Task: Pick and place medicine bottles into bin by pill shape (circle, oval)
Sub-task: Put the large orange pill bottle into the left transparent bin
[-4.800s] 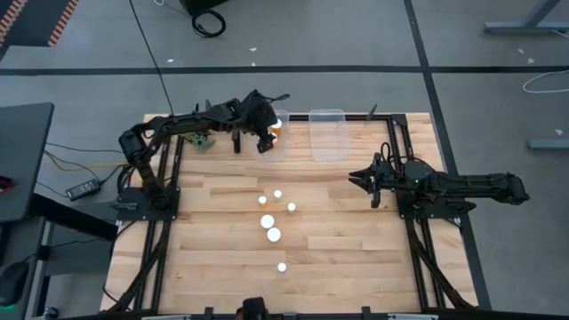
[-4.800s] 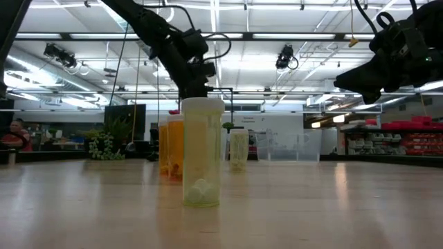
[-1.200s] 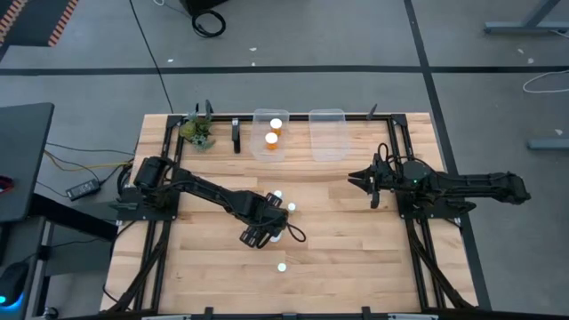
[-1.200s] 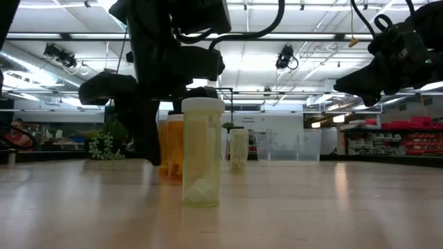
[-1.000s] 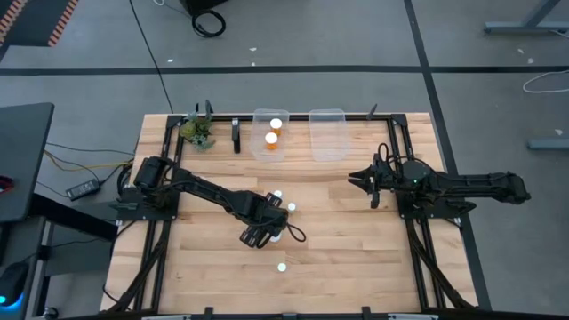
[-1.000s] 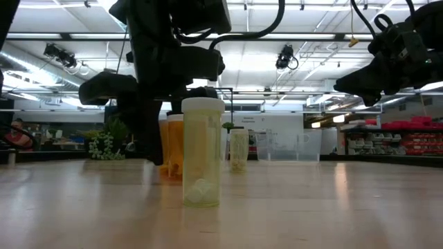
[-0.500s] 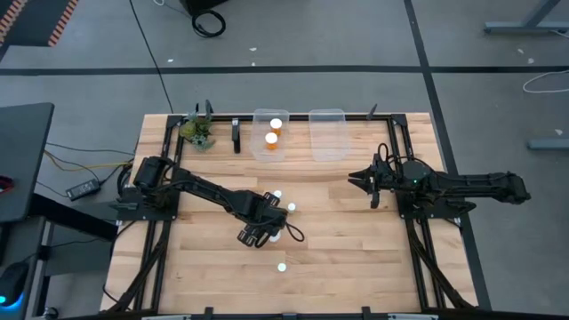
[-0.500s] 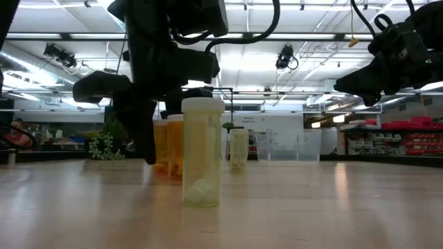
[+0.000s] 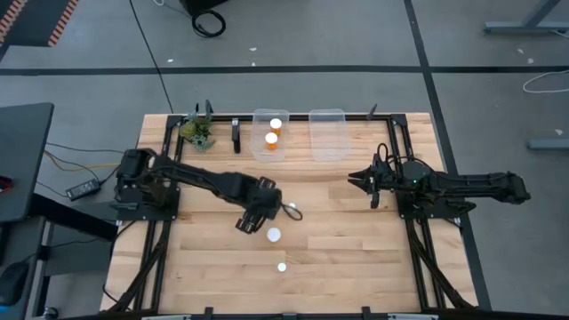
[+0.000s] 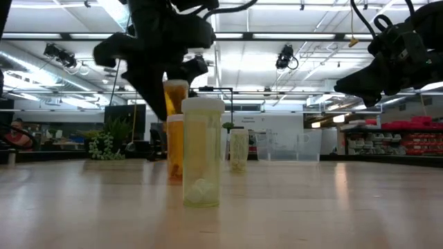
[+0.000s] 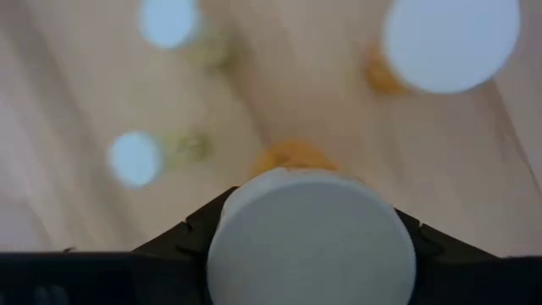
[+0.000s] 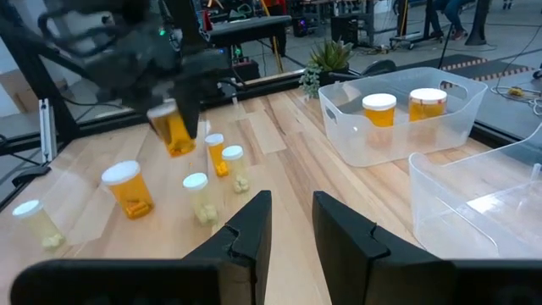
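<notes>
The left tool [image 9: 255, 211] hangs above the middle of the pale wooden table [image 9: 356, 240], its fingers clamped on a small orange cylindrical medicine bottle with a round white cap [image 10: 175, 96]. The bottle is lifted clear of the table. In the right wrist view it hangs near upright, cap uppermost, its long axis leaning slightly. From the left wrist view the white cap [image 11: 311, 233] faces the camera, held from both sides by the dark fingers, with a sliver of orange body showing past it.

On the table beneath stand more bottles, all upright. In the right wrist view: a wide-capped orange bottle [image 12: 125, 188], a slim pale bottle with white pills at its base [image 12: 198, 196], two small bottles [image 12: 223, 160] close together just beyond it, and a pale bottle [image 12: 37, 222] at the near left. In the low view, the nearest pale bottle [image 10: 201, 152] stands in front, white pills at its bottom.

At the far edge of the table two clear plastic bins sit side by side. The left bin [image 9: 269, 152] holds two upright orange bottles [image 9: 274, 132]; the right bin [image 9: 328, 133] sits beside it.

The right tool [image 9: 360, 180] waits at the right side of the table, raised, its fingers apart. A small green plant-like object [image 9: 197, 132] sits at the far left corner.
</notes>
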Available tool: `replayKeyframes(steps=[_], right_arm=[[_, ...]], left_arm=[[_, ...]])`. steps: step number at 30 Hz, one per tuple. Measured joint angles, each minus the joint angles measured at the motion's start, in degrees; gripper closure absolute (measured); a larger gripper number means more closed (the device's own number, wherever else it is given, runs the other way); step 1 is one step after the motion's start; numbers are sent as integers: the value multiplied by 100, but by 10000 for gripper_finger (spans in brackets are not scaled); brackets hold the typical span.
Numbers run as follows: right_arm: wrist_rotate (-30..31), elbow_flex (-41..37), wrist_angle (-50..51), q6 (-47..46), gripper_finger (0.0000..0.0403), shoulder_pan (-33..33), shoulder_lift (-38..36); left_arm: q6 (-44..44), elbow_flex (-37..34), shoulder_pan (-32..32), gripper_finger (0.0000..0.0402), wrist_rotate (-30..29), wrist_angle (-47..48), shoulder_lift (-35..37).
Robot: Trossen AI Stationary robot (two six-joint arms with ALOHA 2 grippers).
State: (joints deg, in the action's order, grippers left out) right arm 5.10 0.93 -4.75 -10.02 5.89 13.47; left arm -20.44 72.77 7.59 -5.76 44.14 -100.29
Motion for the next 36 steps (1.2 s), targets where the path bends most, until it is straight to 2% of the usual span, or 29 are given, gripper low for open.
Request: replayKeyframes(steps=[11,36], right_arm=[[0,-1,81,1,308,-1,0],[0,-4,90,0,308,0,15]], left_arm=[[-139,2,-918,194,-4,82,518],[-1322,2,-2880,200,-2,-657,557]])
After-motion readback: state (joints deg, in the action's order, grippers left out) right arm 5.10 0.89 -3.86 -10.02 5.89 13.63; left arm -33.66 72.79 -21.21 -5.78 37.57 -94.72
